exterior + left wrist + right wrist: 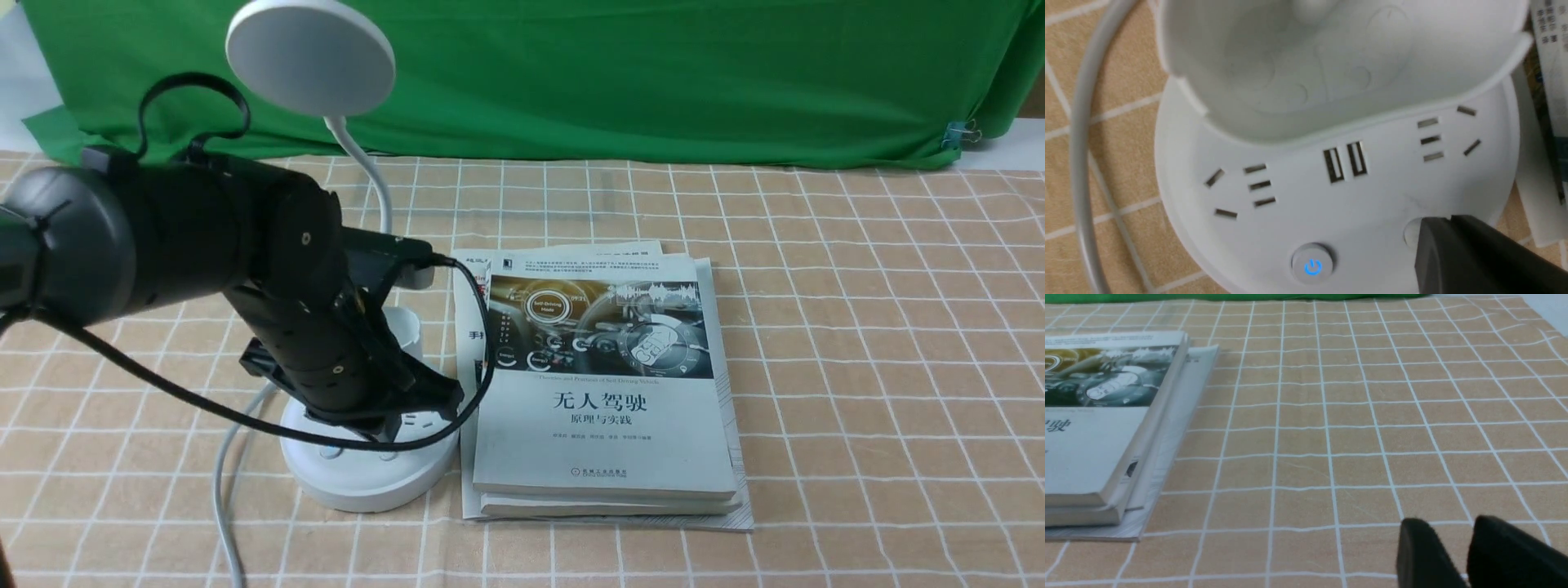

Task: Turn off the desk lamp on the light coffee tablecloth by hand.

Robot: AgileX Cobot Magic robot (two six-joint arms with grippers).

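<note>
Left fingers (1449, 222): pressed together, near the plain button (1412, 232);
Right fingers (1448, 522): slightly apart;
Power button (1312, 263): front-view 7 o'clock on the base (367, 490); likely small, springy; press, no grip;
Desk lamp (314, 61): 9 o'clock of the books (604, 433); probably light, slidable; neck (367, 167) bendy, avoid it.

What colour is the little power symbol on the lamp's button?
Bright blue, on a grey button; the left wrist view shows it best.
</note>
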